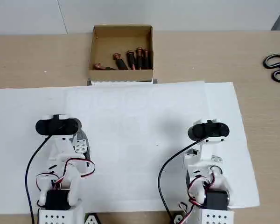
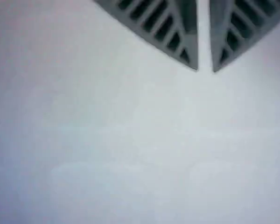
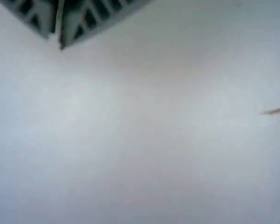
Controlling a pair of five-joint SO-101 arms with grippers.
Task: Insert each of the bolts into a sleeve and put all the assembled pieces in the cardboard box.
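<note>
The cardboard box (image 1: pixel 122 32) stands at the table's far edge, and several copper bolts in black sleeves (image 1: pixel 133 59) lie inside it along its near wall. Both arms are folded back at the near edge of the white paper sheet (image 1: pixel 130 121). My left gripper (image 2: pixel 204 67) points straight down at the bare paper, its grey ribbed fingers (image 2: pixel 177 37) drawn together with nothing between them. My right gripper (image 3: pixel 59 43) likewise hangs over plain paper, its fingers (image 3: pixel 84 23) closed and empty. From above, the left arm (image 1: pixel 59 135) and the right arm (image 1: pixel 207 140) are seen.
A pair of black scissors (image 1: pixel 277 66) lies on the wooden table at the far right. The paper between the arms and the box carries nothing. A tiny brown speck (image 3: pixel 273 111) lies on the paper in the right wrist view.
</note>
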